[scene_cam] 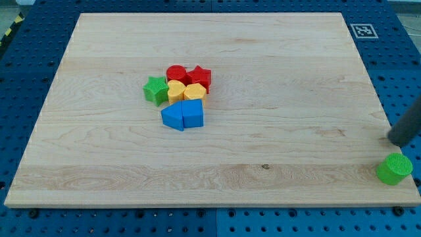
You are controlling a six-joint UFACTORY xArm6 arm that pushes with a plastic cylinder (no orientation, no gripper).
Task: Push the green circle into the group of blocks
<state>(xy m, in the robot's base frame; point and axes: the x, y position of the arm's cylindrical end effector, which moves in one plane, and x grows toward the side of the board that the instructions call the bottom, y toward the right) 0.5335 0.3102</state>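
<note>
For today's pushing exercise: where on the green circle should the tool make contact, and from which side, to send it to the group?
Press on the green circle's curved wall facing the view's right and bottom, pushing toward the view's upper left, where the group sits by the green star. My tip is now just beyond it, so it probably must circle round first.

- Green circle [395, 169] sits at the wooden surface's [276, 99] bottom-right corner.
- My tip [393, 139] stands just beyond the green circle.
- Far to its left cluster a green star [156, 89], red blocks [189, 74], yellow blocks [185, 91] and blue blocks [183, 115].
</note>
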